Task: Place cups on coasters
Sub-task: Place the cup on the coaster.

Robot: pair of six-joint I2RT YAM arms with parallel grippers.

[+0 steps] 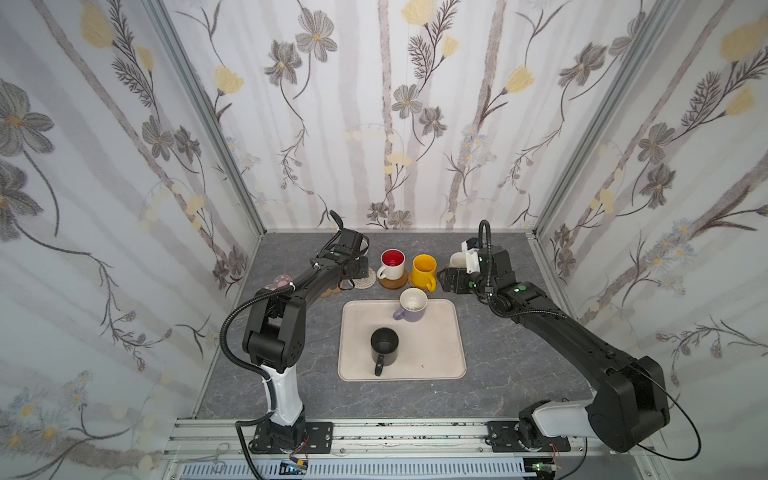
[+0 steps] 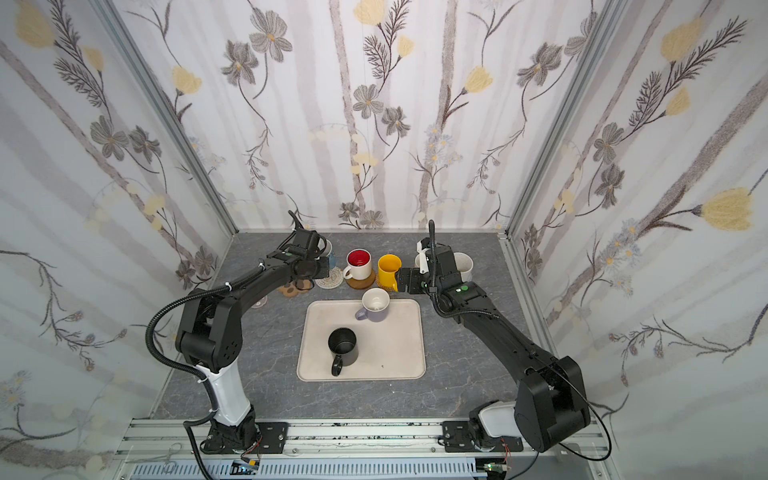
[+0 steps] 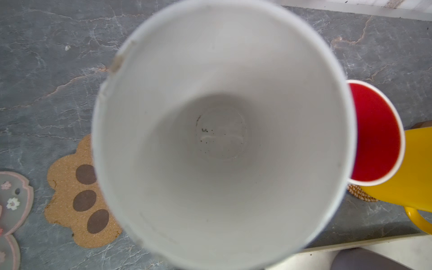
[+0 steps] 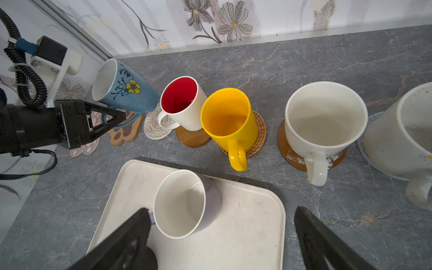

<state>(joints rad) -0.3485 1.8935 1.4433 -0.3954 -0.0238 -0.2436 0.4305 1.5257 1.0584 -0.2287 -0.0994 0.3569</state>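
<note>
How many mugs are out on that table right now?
7. Black mug and lavender mug stand on the tray. Red-lined white mug, yellow mug, cream mug and speckled cream mug line the back. Blue mug hangs tilted in the left gripper. None seems hidden.

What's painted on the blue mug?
A yellow flower with black stems and leaves on the blue mug, seen best in the right wrist view.
</note>
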